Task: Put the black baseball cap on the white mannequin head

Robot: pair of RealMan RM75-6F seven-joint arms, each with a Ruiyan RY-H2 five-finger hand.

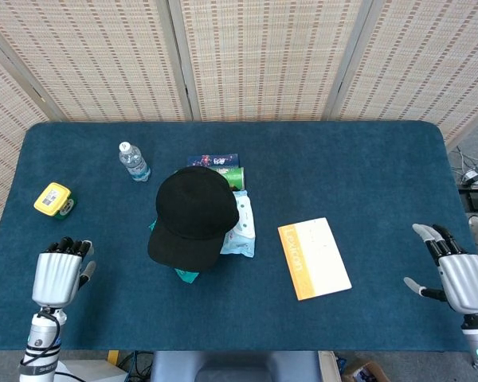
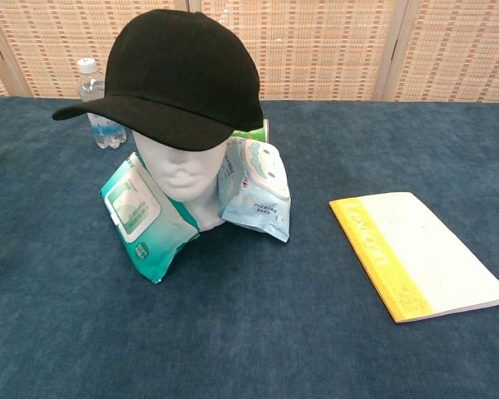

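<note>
On the blue table (image 1: 366, 159), booklet (image 2: 416, 253) reading "Lexicon", black baseball cap (image 2: 179, 75) on white mannequin head (image 2: 183, 179)

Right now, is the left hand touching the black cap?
No, the left hand is near the table's front-left corner, well apart from the black cap.

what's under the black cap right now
The white mannequin head wears the cap; only its lower face shows. Wipes packs lean against its neck. Its crown is hidden.

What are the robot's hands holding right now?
Nothing. The left hand and right hand are both empty at the table's near corners. The black baseball cap sits on the white mannequin head.
</note>
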